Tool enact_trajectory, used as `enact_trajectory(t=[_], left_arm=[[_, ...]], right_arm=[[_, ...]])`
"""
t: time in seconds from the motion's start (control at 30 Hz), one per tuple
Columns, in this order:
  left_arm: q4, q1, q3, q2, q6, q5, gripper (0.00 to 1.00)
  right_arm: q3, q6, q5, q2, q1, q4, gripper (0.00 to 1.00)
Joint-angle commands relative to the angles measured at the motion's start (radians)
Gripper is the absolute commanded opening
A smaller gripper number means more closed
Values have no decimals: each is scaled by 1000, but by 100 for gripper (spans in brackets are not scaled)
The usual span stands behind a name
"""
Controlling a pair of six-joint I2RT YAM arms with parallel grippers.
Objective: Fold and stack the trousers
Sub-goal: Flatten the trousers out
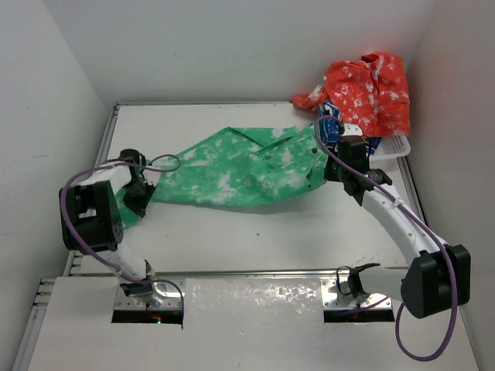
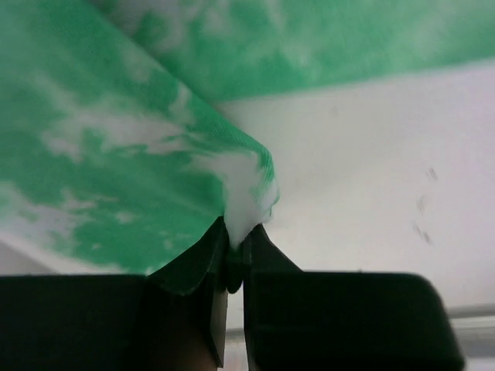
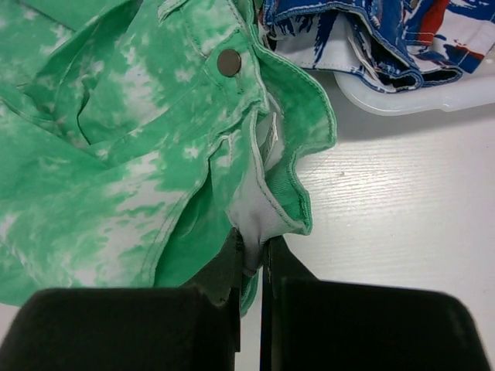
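Green blotched trousers point(image 1: 240, 166) lay stretched across the middle of the table point(image 1: 271, 247), waist toward the right, legs tapering left. My left gripper point(image 2: 234, 241) was clamped on a thin corner of cloth at the leg end. My right gripper point(image 3: 251, 249) pinched the waistband edge below the button point(image 3: 228, 62). Both holds looked shallow, so I judged a hard pull apart could slip the cloth free. The waist lay just beside the white tray point(image 3: 402, 97) of blue patterned clothes point(image 3: 348, 31), and a careless lift might have snagged or dragged them.
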Motion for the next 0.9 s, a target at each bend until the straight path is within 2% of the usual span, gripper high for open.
enact_trajectory(t=[0.0,0.03,0.07,0.17,0.27,0.43,0.53,0.6,0.73,0.8,0.87], left_arm=[[-74,71,155,-151,61,31,0],[-102,123,273,-178,82,85,0],[-131,150,274,-182,88,105,0],[-231,255,594,-160,98,195,0],[-313,350,723,-139,113,278,0],[-370,422,736,-139,168,282,0],[-396,467,806,-100,171,271,0],[-419,496,876,-70,174,268,0],[-390,514,905,-33,164,320,0],[-430,516,940,13,151,331,0],[-478,517,972,51,153,294,0]], right_arm=[[1,-6,47,-48,-4,13,0],[12,-11,68,-58,-7,-4,0],[20,-15,81,-62,-9,-17,0],[59,-35,136,-88,-19,-80,0],[75,-55,192,-150,-30,-136,0],[52,-63,222,-259,-38,-171,0],[47,-64,231,-293,-38,-195,0],[50,-67,249,-299,-38,-205,0],[43,-64,248,-276,-42,-190,0],[66,-51,226,-237,-41,-197,0],[110,-5,255,-217,-44,-289,0]])
